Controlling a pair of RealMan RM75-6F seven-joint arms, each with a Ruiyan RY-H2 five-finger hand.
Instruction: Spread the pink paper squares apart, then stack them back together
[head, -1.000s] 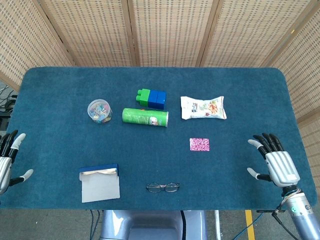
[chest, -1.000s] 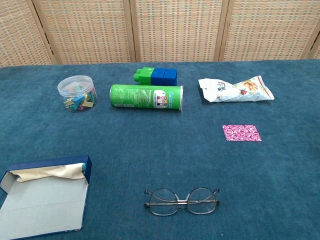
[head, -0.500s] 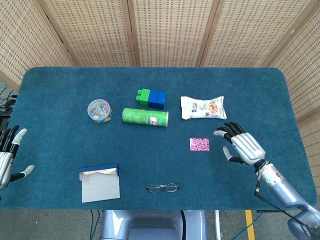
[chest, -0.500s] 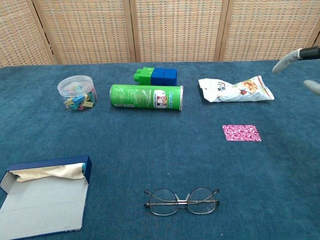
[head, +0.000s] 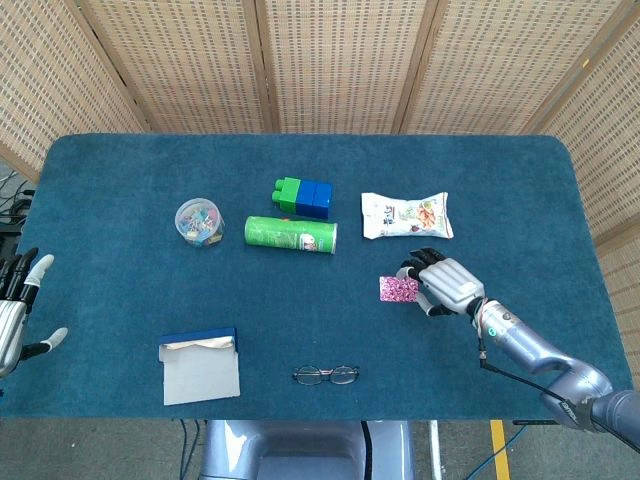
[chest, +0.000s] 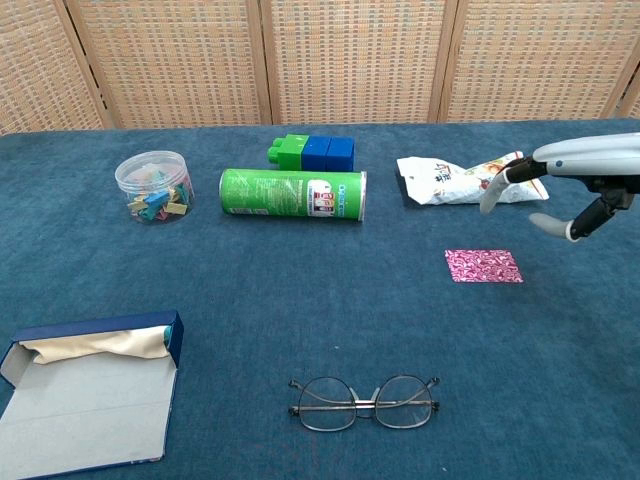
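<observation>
The pink patterned paper squares (head: 396, 289) lie as one small stack on the blue cloth, right of centre, also seen in the chest view (chest: 483, 266). My right hand (head: 441, 282) hovers at the stack's right edge with its fingers spread and nothing in them. In the chest view the right hand (chest: 572, 192) hangs above and to the right of the stack, clear of it. My left hand (head: 14, 312) stays at the table's left edge, fingers apart and holding nothing.
Behind the stack lie a snack bag (head: 406, 215), a green can (head: 291, 235) on its side, green and blue blocks (head: 304, 197) and a jar of clips (head: 200, 221). Near the front edge are glasses (head: 326, 375) and an open glasses case (head: 200, 367).
My right hand has swept from the table's front right corner leftward and inward to the pink stack. The left hand has barely shifted. The stack has not moved.
</observation>
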